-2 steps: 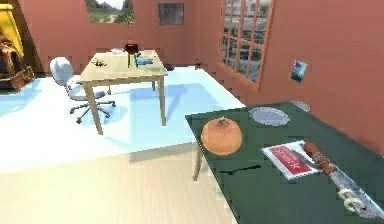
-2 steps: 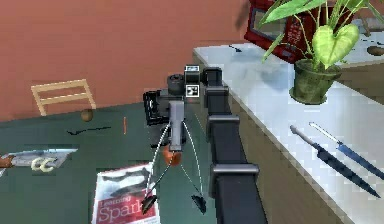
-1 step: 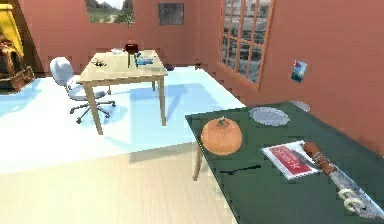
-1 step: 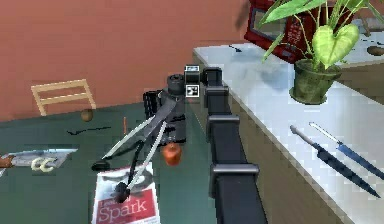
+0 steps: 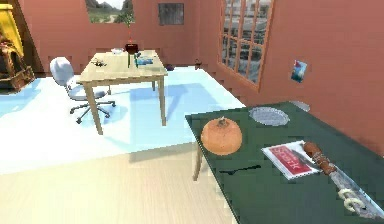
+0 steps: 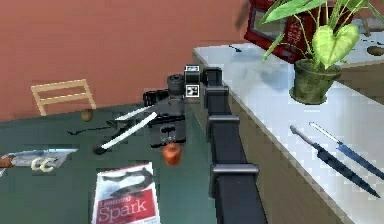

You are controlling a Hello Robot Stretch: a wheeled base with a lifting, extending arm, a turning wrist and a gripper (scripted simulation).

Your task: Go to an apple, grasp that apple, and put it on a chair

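Note:
A small red round apple [image 6: 172,153] lies on the dark green table [image 6: 60,195], close below the gripper's dark body. The arm [image 6: 225,150] rises from the bottom edge. My gripper [image 6: 106,147] points toward the arm side view's left, its thin pale fingers [image 6: 130,130] slanting down over bare green tabletop, so it holds nothing. A wooden chair back [image 6: 63,96] stands past the table's far edge. A white office chair [image 5: 68,85] sits by a wooden table [image 5: 115,72] across the room.
The green table [image 5: 250,185] carries an orange round thing [image 5: 222,135], a plate [image 5: 269,116], a magazine [image 6: 125,195] and a knife [image 6: 40,158]. A grey counter [image 6: 270,110] at the right holds a potted plant [image 6: 318,70] and knives [image 6: 330,150].

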